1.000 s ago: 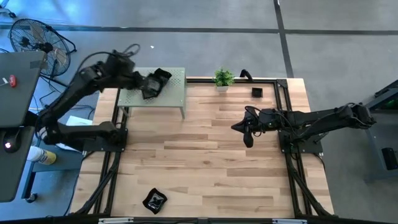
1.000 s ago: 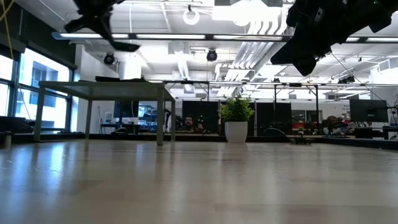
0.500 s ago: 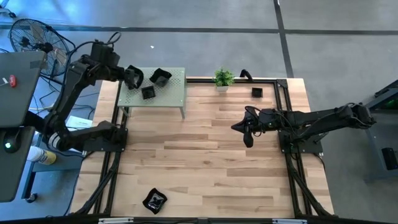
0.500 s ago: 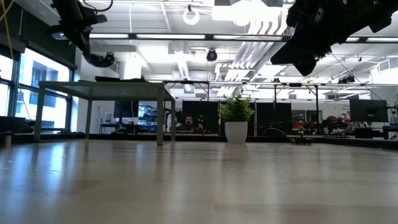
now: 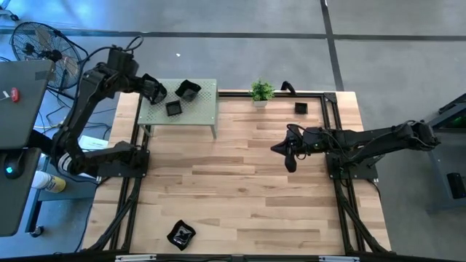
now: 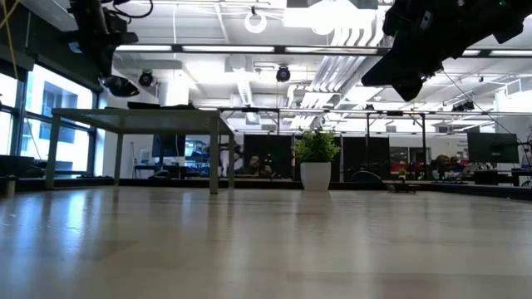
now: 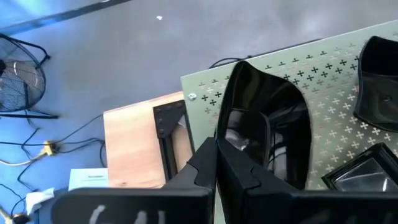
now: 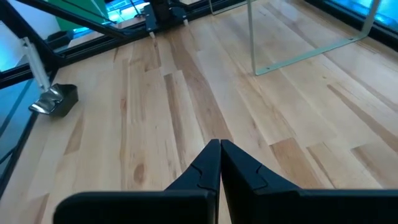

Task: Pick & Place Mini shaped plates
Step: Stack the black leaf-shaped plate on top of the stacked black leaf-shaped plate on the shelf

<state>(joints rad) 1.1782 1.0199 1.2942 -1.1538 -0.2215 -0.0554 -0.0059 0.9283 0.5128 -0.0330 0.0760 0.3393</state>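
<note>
My left gripper [image 5: 156, 92] hovers over the left end of the small green perforated table [image 5: 204, 109], shut on a glossy black mini plate [image 7: 264, 124]. In the low view the plate [image 6: 121, 85] hangs above the tabletop. Two more black plates [image 5: 188, 90] [image 5: 173, 108] lie flat on the green table. Another plate [image 5: 180, 234] rests on the wood table near its near edge, also in the right wrist view [image 8: 56, 102]. A small black plate [image 5: 301, 108] sits at the far right. My right gripper [image 5: 280, 149] [image 8: 219, 146] hangs shut above the wood, right of centre. My left gripper has the black plate by its rim [image 7: 229, 149]. The shut fingers [image 7: 205, 165] cover the place of contact itself. The plate stands out beyond the fingertips, tilted and lifted clear of the green table.
A potted plant [image 5: 262, 91] stands at the far edge, next to the green table. A black frame rail [image 5: 331, 109] borders the wood table. A fan [image 5: 44, 44] and a desk stand off the table's left. Bare wood [image 5: 233, 189] fills the middle.
My left gripper has drawn back from over the middle of the green table toward its left end, carrying its plate along, and shows lower in the low view. The plate at the green table's near side, covered by the gripper before, now lies in plain sight.
</note>
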